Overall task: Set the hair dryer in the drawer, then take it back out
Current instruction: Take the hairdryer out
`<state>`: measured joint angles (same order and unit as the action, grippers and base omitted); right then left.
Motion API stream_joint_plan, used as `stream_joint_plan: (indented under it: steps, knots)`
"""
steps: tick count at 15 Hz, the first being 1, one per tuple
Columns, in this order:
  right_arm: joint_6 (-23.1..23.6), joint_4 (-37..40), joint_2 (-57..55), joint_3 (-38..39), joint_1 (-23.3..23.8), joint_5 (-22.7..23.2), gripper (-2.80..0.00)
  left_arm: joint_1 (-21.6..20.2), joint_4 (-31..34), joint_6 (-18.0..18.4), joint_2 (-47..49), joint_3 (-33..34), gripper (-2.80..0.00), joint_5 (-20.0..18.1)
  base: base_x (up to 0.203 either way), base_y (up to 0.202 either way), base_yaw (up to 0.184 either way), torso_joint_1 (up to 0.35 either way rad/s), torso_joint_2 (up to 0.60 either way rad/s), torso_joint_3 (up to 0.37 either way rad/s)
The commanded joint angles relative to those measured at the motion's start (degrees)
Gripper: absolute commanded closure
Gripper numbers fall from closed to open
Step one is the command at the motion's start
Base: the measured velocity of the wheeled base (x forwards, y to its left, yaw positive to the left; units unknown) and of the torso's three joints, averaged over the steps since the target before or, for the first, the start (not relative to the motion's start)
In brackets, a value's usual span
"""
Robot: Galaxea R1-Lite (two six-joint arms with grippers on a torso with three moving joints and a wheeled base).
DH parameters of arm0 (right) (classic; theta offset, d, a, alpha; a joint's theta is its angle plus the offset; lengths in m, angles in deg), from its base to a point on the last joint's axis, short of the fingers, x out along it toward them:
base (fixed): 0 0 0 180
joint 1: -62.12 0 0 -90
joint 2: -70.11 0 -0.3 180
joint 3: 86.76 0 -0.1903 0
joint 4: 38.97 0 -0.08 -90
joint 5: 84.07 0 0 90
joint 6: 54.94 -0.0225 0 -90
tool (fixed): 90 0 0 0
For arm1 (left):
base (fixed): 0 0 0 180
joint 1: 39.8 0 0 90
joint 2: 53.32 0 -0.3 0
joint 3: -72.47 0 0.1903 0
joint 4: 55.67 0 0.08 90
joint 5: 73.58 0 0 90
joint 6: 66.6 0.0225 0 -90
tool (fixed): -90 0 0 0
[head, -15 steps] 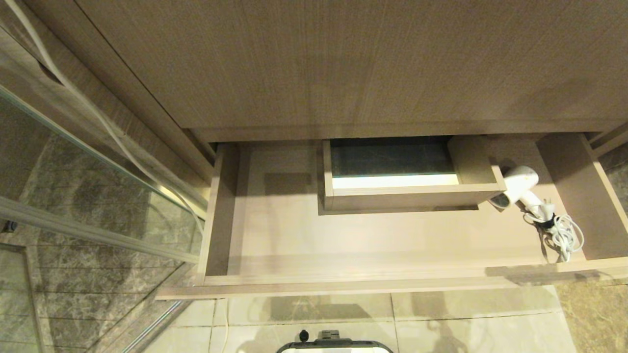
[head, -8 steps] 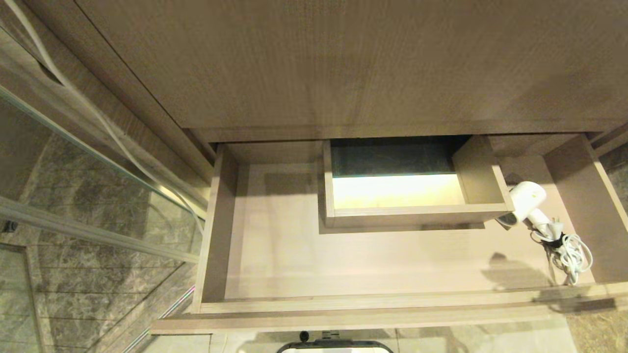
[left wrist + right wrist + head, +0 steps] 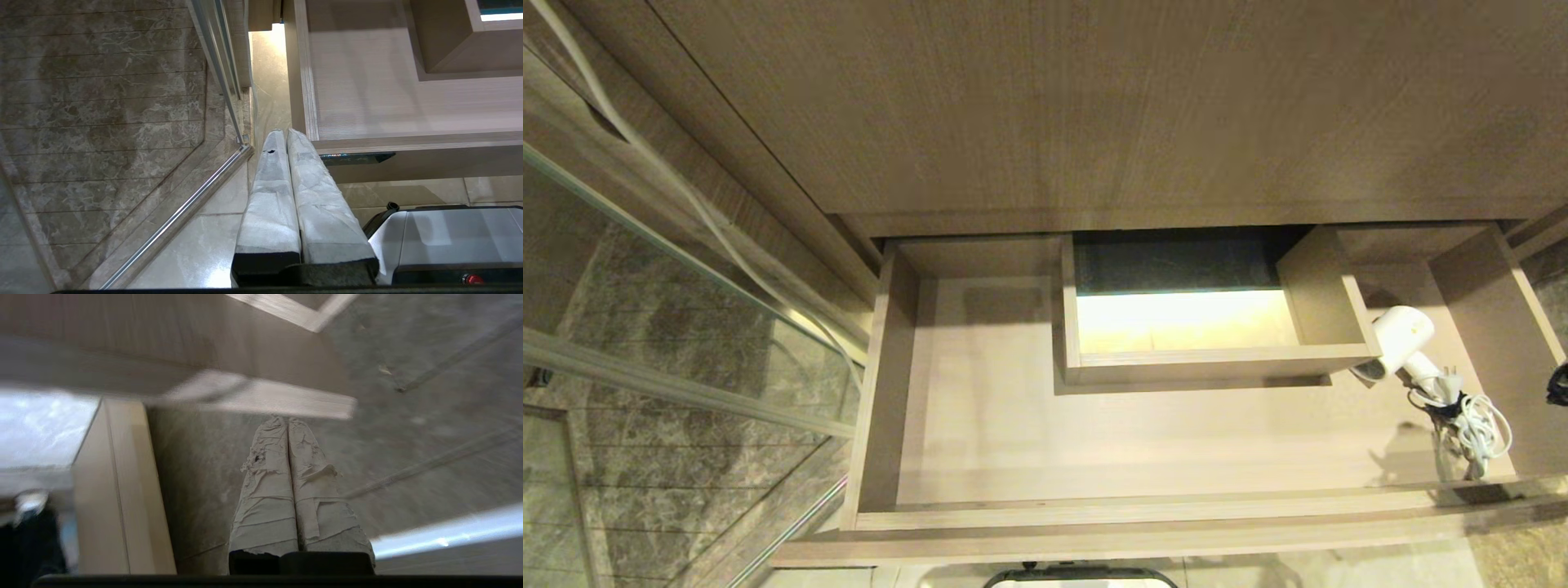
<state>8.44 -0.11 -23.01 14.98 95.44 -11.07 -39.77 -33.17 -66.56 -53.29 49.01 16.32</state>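
Judging by how things lie, I'm between the 2 halves of the job: the hair dryer (image 3: 1401,341) is already inside the open drawer (image 3: 1094,518), so taking it back out is what remains. It rests on the drawer floor at the right end, its nozzle against the corner of the boxed cut-out (image 3: 1217,363), with the coiled white cord (image 3: 1474,425) trailing toward the drawer front.

My right gripper (image 3: 288,421) has its 2 taped fingers pressed together and carries nothing. In its wrist view it points past a wood edge toward the grey stone floor (image 3: 429,416), with no dryer in sight, so the dryer lies off to the side of that gripper, inside the drawer, and not ahead of it. A dark part at the right border of the head view may be that arm; I cannot tell for sure.

Next, I reckon the right gripper must part its fingers, swing in over the drawer's right end, and come down on the dryer's handle, clear of the cord loops.

My left gripper (image 3: 286,131) is parked, fingers together and empty, beside the drawer's front left corner.
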Motion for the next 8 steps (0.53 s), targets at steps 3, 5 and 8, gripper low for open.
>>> stream_joint_plan:
  steps: [3,5,8]
  knots:
    - [-3.75,-3.62,-8.97,-3.79,-0.23,1.96,-2.80,0.01,-0.01,0.00,0.06,0.01,0.00,0.01,0.000,0.000,0.000,0.000,0.00,0.000]
    - [-5.70,-3.95,-12.47,-5.31,-1.32,6.63,-2.80,0.05,-0.01,-0.04,0.06,0.01,0.00,0.01,0.000,0.000,0.000,0.000,0.00,0.000]
    - [-8.39,-3.92,-18.98,-11.86,-2.97,19.82,-2.80,-0.01,-0.01,0.04,0.06,0.01,0.00,0.01,0.000,0.000,0.000,0.000,0.00,0.000]
